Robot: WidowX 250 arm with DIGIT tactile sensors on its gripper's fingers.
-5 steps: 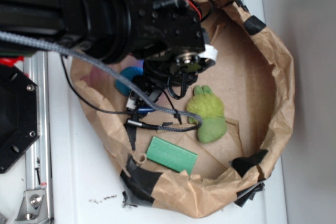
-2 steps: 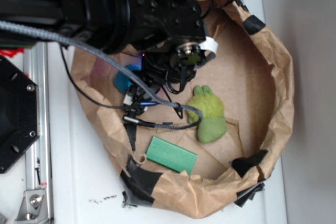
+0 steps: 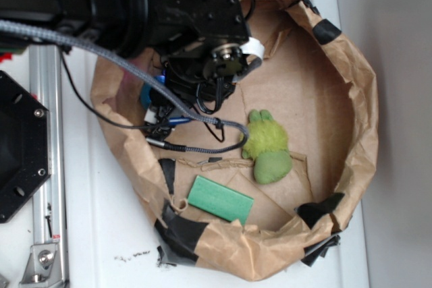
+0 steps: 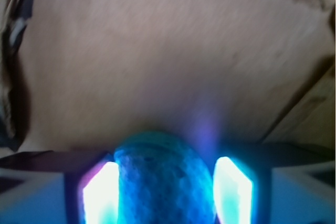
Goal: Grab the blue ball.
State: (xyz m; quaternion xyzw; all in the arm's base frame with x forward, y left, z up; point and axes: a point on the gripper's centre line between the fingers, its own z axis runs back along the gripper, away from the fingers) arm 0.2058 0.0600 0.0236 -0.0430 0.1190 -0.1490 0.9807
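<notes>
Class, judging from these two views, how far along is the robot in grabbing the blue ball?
Done: the gripper has reached the ball, which sits between its fingers in the wrist view. In hand: closing; whether the pads touch it is unclear. Left: a firm grip and lifting it from the paper basin.

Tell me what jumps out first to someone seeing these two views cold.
In the wrist view, the blue ball fills the bottom centre, sitting between the gripper's two glowing fingers; whether they press on it is unclear. In the exterior view, the black arm covers the upper left of the crumpled brown paper bowl, with the green plush toy and the flat green block lying untouched inside.
</notes>
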